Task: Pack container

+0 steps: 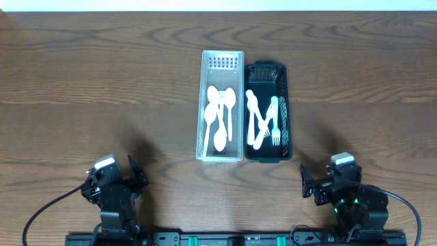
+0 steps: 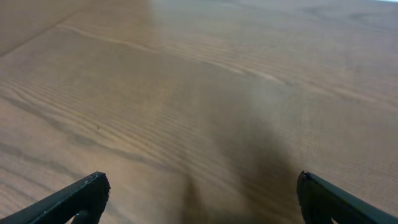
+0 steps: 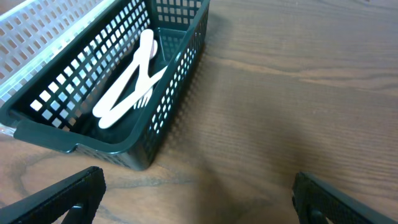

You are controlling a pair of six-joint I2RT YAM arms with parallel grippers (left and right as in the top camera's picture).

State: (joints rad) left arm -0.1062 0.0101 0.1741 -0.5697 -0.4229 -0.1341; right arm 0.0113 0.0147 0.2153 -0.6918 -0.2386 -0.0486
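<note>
1. Two bins stand side by side mid-bench, long walls touching: a white bin (image 1: 223, 63) with white spoons (image 1: 220, 116), and a dark mesh basket (image 1: 265, 71) with white cutlery (image 1: 263, 119), at least one piece a fork. I see nothing loose on the bench (image 1: 102, 82), so packing looks about done, or the next item is out of view.
2. Because the bins touch, a knock on either would likely shove both. They look light, and a push from the side could slide or skew the pair.
3. The cutlery is thin and flat and lies crossed on the basket floor (image 3: 127, 87). A pinch there may slip, lift two pieces at once, or flick one out over the wall.
4. The mesh wall (image 3: 174, 81) has open slots. A fingertip or fork tine could catch in one and drag the basket along.
5. Spoons and forks are sorted apart, so a piece dropped near the shared wall might land on the wrong side.
6. Right jaws are spread wide and hold nothing. They sit raised above the near bench edge, and the basket's near end is close in front, so a straight reach forward may strike its rim.
7. Left jaws are also wide apart and empty, over bare wood well left of the bins.
8. No brand, label or writing is readable on the bins, the cutlery or the bench.
</note>
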